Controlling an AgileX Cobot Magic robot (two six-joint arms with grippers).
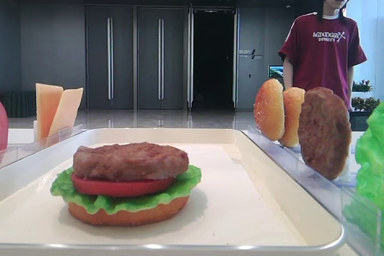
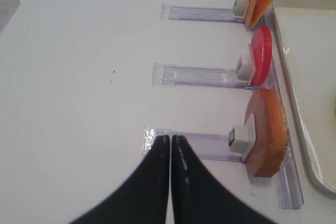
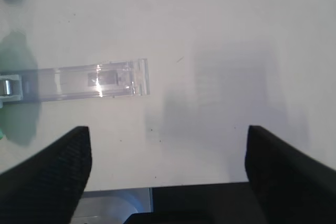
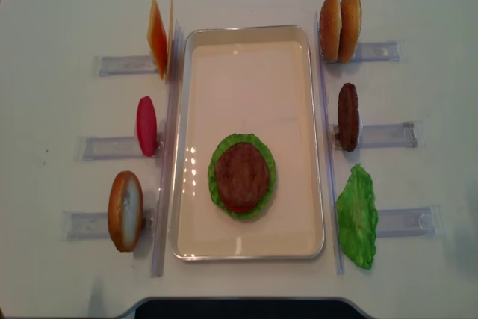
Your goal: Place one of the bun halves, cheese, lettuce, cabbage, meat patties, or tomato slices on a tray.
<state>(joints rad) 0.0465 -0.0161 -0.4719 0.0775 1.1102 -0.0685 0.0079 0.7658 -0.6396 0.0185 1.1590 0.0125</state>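
Tray [image 4: 317, 140] on white table [image 4: 60, 5]; left pincer [image 2: 170, 142] closed, right pincer [image 3: 168, 145] spread.

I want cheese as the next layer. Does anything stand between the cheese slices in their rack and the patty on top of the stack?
Nothing visible does. The cheese stands just outside the tray's left rim; bare tray floor lies between it and the patty.
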